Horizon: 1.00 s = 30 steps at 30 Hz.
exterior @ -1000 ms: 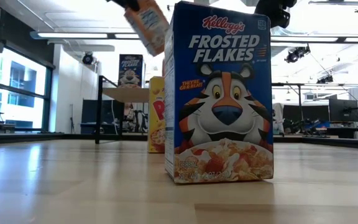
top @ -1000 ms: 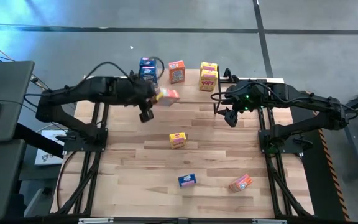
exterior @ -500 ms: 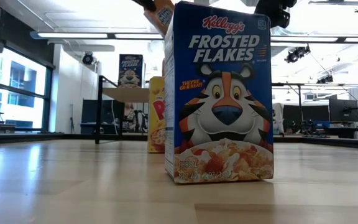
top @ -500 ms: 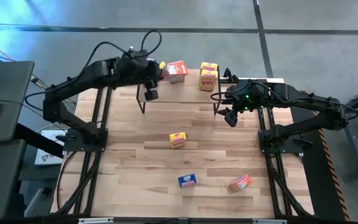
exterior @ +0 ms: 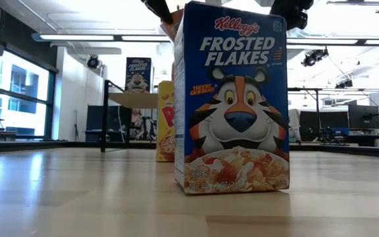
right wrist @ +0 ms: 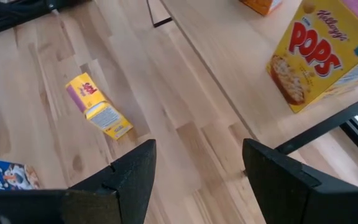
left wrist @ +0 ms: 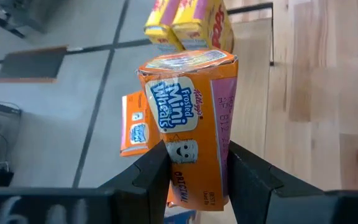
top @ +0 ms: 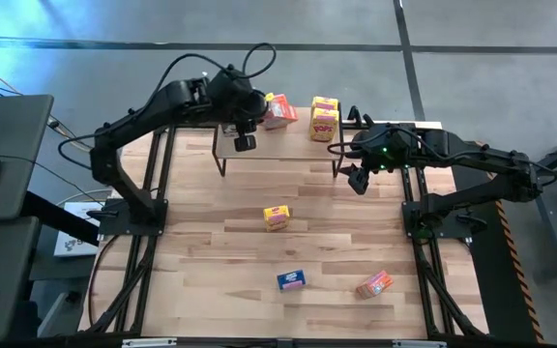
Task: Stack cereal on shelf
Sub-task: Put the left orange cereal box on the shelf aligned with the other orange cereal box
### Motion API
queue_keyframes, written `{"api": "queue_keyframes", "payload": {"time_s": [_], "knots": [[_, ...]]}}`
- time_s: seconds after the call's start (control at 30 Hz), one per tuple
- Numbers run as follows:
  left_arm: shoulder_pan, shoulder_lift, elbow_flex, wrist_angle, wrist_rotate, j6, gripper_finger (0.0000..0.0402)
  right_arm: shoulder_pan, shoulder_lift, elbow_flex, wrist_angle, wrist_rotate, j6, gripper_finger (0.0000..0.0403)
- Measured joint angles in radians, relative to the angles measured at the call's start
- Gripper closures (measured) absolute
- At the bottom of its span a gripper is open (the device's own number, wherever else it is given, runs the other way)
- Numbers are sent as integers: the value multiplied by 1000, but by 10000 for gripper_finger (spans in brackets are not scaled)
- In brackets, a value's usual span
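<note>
One orange cereal box (top: 278, 111) is held tilted over the shelf (top: 288, 145) by the left hand (top: 256, 108) from above, mostly hidden low down, while its long axis is clamped between closed fingers (left wrist: 157, 171) at the wrist.

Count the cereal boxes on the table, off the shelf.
3: yellow box in the middle; blue box nearer the front; orange box right of it. Some may hide under the shelf.

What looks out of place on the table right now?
Three cereal boxes sit loose on the tabletop, off the shelf: a yellow one mid-table, a blue one and an orange one near the front, lying at odd angles. The left gripper holds an orange box over the shelf.
</note>
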Motion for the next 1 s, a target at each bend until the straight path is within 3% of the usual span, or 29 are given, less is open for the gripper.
{"api": "queue_keyframes", "payload": {"time_s": [0.63,1.0], "knots": [[26,236,249,-248,1,-28,275,0,0,0,0,-4,33,171],[59,248,251,-261,19,-26,275,0,0,0,0,-7,55,171]]}}
